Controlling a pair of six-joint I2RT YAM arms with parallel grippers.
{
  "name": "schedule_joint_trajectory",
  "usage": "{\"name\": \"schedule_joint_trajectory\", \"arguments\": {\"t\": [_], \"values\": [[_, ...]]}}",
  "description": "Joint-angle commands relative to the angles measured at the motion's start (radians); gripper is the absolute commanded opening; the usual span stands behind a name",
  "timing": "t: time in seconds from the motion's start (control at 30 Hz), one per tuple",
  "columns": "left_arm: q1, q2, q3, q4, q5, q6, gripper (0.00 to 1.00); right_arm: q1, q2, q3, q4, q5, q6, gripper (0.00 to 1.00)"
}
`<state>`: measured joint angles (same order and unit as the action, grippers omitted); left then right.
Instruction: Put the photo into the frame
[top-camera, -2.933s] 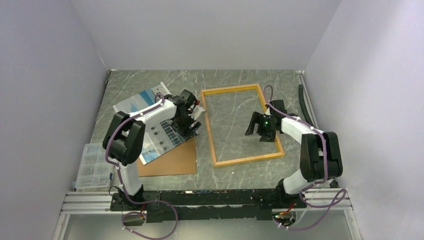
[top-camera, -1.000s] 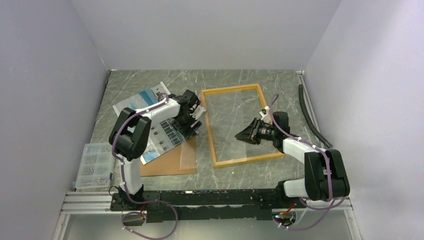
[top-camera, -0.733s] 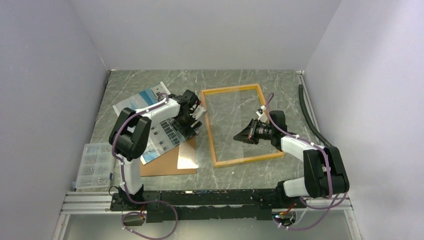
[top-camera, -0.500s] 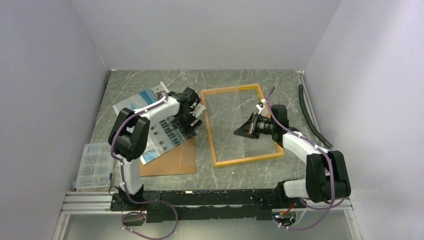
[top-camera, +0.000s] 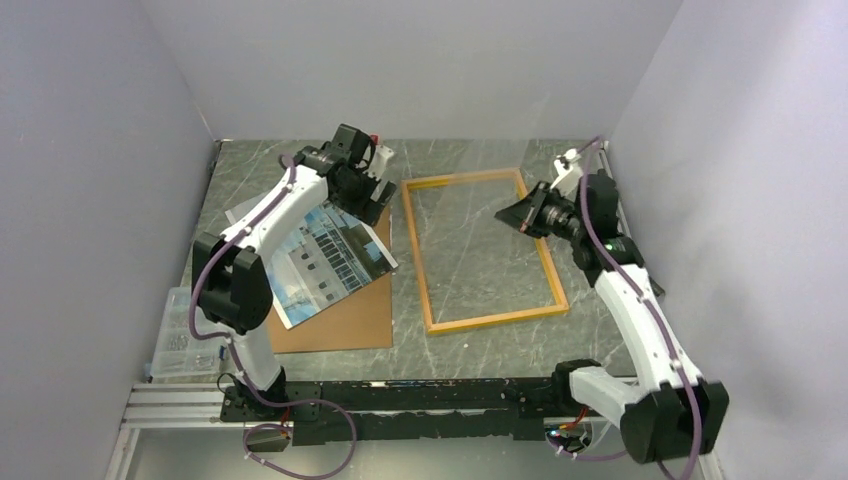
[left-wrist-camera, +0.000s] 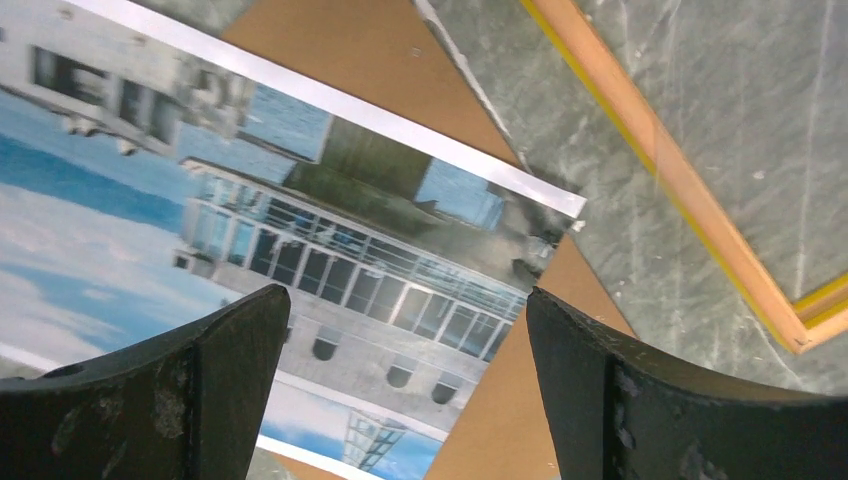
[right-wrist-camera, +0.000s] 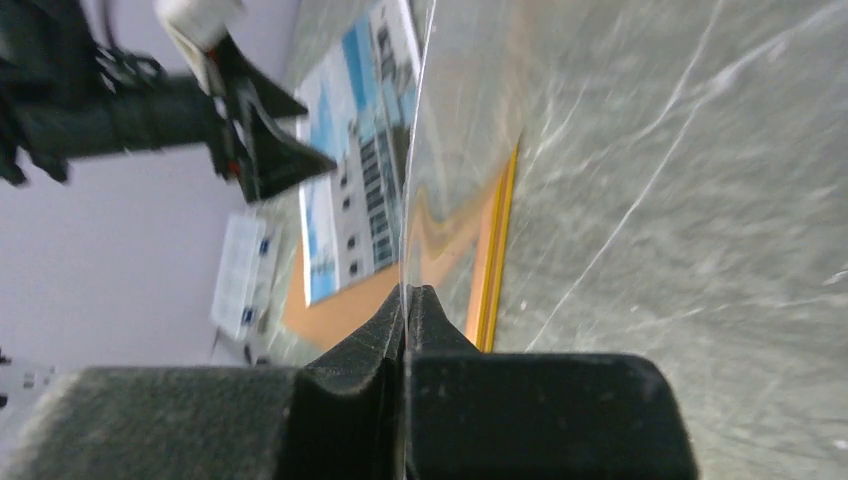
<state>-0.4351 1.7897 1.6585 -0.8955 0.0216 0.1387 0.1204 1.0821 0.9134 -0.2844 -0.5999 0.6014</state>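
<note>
Beneath the left hand (top-camera: 362, 198), and a little back toward its own arm's base, lies the photo (top-camera: 322, 255). It is flat and face up on the board (top-camera: 345, 322), which rests on the desk (top-camera: 470, 155). That hand hangs over the print with its fingers spread wide and nothing between them. Its wrist view shows the building and one white-bordered corner of the print in the gap.

To this hand's right the frame (top-camera: 495, 318) lies flat on the desk. Its left rail is just beside that corner of the photo, with bare desk between them. The frame's long axis runs away from the arms, and the photo lies skewed to it.

The right hand (top-camera: 517, 213) is over the frame's far right corner, well apart from the photo. It is pressed together on the edge of a clear pane (right-wrist-camera: 411, 225), which seems to be raised off the frame.

The left hand is plainly the nearer to the photo. Its next move probably calls for coming down on the edge nearest the frame, then carrying the print rightward while turning it until the long sides match.
</note>
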Motion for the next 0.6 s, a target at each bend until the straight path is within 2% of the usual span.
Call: {"name": "schedule_joint_trajectory", "arguments": {"t": [0.0,0.2,0.37,0.57], "values": [[-0.019,0.07,0.02,-0.024,0.121,-0.086,0.94,-0.013,-0.13,0.118,-0.117,0.238,-0.037,0.0],[-0.107,0.2,0.083,0.008,0.172,-0.127,0.92,-0.013,-0.226,0.169,-0.185,0.33,-0.072,0.0],[-0.161,0.298,0.146,0.046,0.198,-0.15,0.87,-0.013,-0.235,0.217,-0.264,0.353,-0.095,0.0],[-0.188,0.352,0.138,0.107,0.177,-0.19,0.82,-0.013,-0.24,0.258,-0.328,0.384,-0.126,0.0]]}}
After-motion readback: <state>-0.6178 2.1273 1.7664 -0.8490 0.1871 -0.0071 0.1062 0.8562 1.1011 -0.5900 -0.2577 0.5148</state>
